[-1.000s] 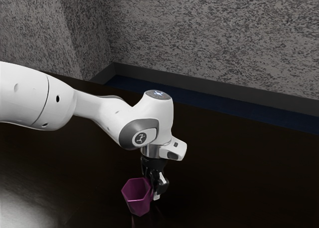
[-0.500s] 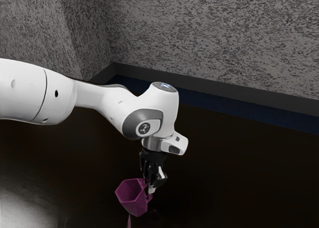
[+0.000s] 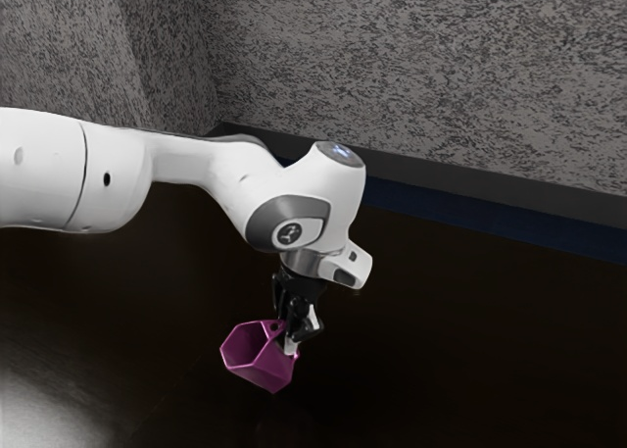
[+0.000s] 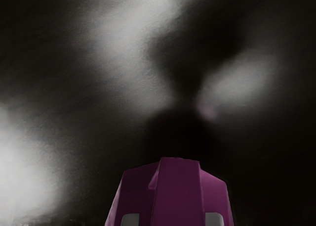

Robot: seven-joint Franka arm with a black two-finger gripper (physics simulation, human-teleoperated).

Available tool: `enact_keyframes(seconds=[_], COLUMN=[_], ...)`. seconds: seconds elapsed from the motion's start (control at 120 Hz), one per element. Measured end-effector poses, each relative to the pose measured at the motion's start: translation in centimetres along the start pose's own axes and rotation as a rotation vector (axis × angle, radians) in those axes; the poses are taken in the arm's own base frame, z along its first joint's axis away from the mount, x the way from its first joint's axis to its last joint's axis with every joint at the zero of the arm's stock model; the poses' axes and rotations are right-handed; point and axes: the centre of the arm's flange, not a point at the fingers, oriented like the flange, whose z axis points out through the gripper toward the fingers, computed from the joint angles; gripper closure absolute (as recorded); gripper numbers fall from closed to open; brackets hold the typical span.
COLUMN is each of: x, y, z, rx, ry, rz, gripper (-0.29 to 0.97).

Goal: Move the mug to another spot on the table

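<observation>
Lifted higher off the dark table (image 3: 470, 370) than before, the purple mug (image 3: 257, 358) hangs tilted, its handle pinched between the gripper's (image 3: 292, 338) narrowly set fingers.

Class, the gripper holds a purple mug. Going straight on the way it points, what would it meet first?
The gripper points down, shut on the purple mug. Straight on, the mug's bottom would probably touch the dark table first; nothing else shows beneath it, though the gap is hard to judge.

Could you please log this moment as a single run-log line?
stage: carry | mug: held off the table, tilted | jaws: shut on it | set down: not yet
</observation>
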Motion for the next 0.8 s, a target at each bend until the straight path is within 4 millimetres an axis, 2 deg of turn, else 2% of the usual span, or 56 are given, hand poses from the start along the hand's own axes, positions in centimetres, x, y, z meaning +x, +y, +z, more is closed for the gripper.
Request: enact_keyframes(seconds=[0.225,0.333,0.467,0.617,0.8], x=[-0.3,-0.1,-0.1,0.6,0.8], y=[-2.5,-3.6,-6.5,-10.0,-12.2], z=[-1.7,-1.8,-1.0,-2.2,-3.2], rx=[0.128,0.179,0.215,0.231,0.239], ry=[-0.05,-0.085,-0.136,-0.128,-0.122], rz=[0.002,0.008,-0.008,-0.027,-0.012], gripper=[0.76,0.76,0.75,0.75,0.75])
